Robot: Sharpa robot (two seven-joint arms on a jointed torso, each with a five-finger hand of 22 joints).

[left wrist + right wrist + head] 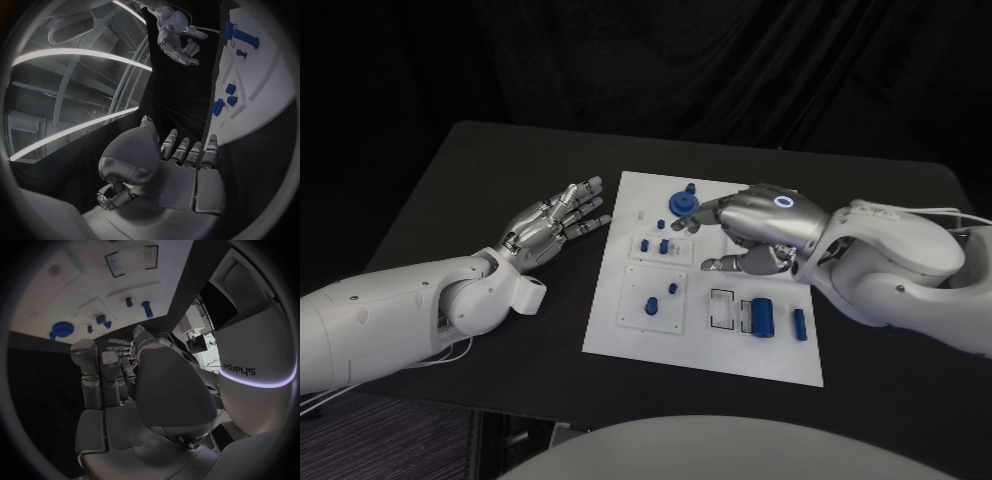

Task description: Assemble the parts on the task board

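A: Where is the task board (625, 330) found?
B: It is laid mid-surface (473, 180), blue parts (762, 316) set on it.
A: And each robot hand?
B: The left robot hand (560, 222) is spread, empty, beside the board; the right robot hand (759, 232) is held over it, also empty.

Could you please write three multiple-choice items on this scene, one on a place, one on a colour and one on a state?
1. Where is the left hand?
A. Over the bare table, beside the task board
B. Over the board's middle
C. Resting on the right hand

2. What colour are the parts on the board?
A. Red
B. Blue
C. Yellow

3. What state is the left hand in?
A. Pinching a part
B. Fist closed
C. Holding nothing, fingers apart

Answers:
1 A: the head view shows it off the board's edge.
2 B: every piece is blue on the white plate.
3 C: its fingers are spread and nothing is in them, while the right hand is over the board.
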